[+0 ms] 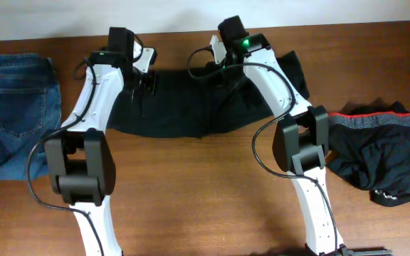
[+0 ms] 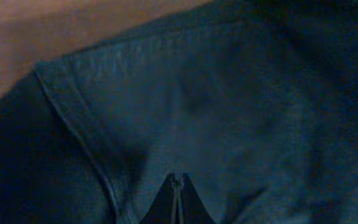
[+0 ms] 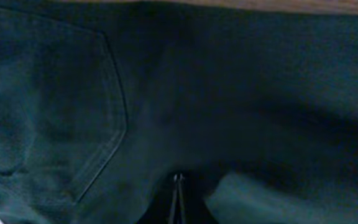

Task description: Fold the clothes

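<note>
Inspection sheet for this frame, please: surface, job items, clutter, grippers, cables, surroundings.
Surface: brown wooden table.
Job's things: black trousers spread flat at the far middle; black garment with a grey, red-edged waistband bunched at the right.
Clutter: blue jeans lying at the left edge.
Grippers: left gripper and right gripper both shut, tips raised over the trousers' fabric.
Cables: a black cable loops beside the left arm, another beside the right.
Surroundings: pale wall strip beyond the far edge.
</note>
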